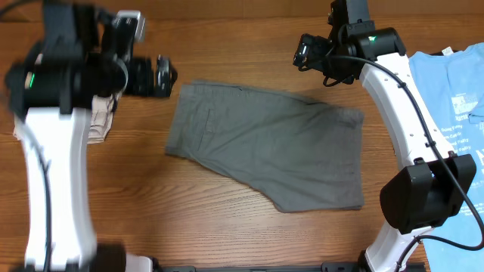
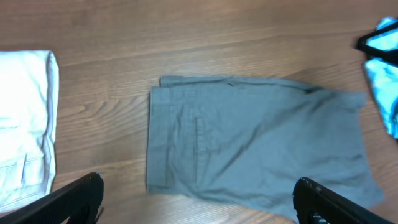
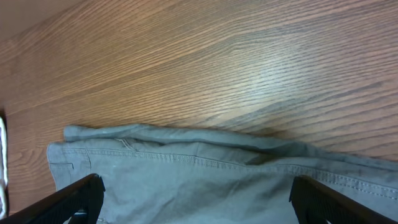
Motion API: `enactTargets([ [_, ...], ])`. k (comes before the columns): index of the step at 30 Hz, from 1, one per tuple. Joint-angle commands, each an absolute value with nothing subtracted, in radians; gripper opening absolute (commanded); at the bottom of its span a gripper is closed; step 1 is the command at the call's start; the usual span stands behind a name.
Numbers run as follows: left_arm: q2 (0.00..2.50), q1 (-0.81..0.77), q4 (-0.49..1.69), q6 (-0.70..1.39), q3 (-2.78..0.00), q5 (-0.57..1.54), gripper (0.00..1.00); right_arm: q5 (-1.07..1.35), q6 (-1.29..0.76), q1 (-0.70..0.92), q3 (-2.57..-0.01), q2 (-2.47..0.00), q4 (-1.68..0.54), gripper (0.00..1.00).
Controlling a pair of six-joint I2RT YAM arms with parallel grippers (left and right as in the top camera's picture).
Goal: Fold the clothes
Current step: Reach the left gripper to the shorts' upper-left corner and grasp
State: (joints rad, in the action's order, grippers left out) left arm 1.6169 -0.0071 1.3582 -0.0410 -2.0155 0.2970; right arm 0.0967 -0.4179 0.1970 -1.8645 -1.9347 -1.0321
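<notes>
Shorts lie flat mid-table, nothing gripping them. Left gripper and right gripper are both wide open and empty, near the far edge. Risk: pinching one layer only, so the fold skews, or a sweep snagging the beige garment. Smooth wood table, cloth likely slides. No room visible.

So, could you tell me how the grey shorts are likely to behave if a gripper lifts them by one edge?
The shorts will probably be floppy: they lie flat with soft wrinkles, so the free part should sag. They look thin, so likely light. Pushed along the wooden table, they would probably bunch rather than slide whole.
</notes>
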Motion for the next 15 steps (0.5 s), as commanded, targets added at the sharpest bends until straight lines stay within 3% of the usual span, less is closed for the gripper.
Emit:
enactTargets([
  [1, 1.814, -0.01, 1.382, -0.075, -2.131, 0.304, 1.0, 0.09, -0.416, 0.199, -1.871, -1.932, -1.027, 1.0],
  [15, 2.205, -0.014, 1.383, -0.075, -2.13, 0.311, 0.99, 0.09, -0.416, 0.199, -1.871, -1.932, -1.027, 1.0],
])
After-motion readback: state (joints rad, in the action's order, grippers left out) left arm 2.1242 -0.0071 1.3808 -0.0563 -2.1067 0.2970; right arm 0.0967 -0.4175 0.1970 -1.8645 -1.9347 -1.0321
